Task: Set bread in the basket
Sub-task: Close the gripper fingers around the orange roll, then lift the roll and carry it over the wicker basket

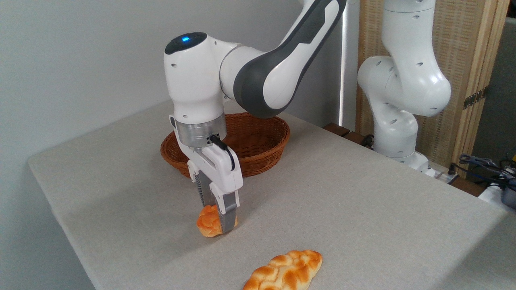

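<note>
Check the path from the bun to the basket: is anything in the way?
Nothing visible blocks it. The gripper is closing its jaws around the bun, and only bare table lies between it and the wicker basket behind. The braided loaf lies nearer the camera, off that path.

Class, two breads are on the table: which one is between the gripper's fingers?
The small round bun, with the gripper closing around it. The longer braided loaf lies untouched nearer the table's front edge.

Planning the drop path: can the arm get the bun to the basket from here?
Probably yes. The tool is closing around the knotted bun, and the wicker basket sits just behind it with low sides, open top, and bare table between. The braided loaf lies clear, nearer the camera.
</note>
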You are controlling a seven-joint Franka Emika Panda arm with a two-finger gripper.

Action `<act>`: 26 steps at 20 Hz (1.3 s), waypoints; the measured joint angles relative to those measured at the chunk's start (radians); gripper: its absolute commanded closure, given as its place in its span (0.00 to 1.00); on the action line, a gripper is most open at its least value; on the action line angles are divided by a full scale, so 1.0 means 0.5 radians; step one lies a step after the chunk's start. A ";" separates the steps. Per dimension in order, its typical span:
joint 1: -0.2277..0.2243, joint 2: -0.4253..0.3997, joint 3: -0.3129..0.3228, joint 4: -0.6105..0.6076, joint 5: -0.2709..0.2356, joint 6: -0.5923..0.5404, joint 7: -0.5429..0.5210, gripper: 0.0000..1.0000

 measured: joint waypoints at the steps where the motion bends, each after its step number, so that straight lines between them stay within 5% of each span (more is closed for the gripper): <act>1: 0.000 0.000 0.000 0.000 0.000 0.000 0.000 0.52; 11: -0.007 -0.118 -0.012 0.036 -0.009 0.010 0.000 0.47; 16: -0.020 -0.281 -0.154 0.036 -0.144 -0.141 -0.010 0.43; 20: -0.024 -0.337 -0.285 0.033 -0.249 -0.416 -0.015 0.34; 26: -0.132 -0.352 -0.391 0.024 -0.382 -0.598 -0.042 0.00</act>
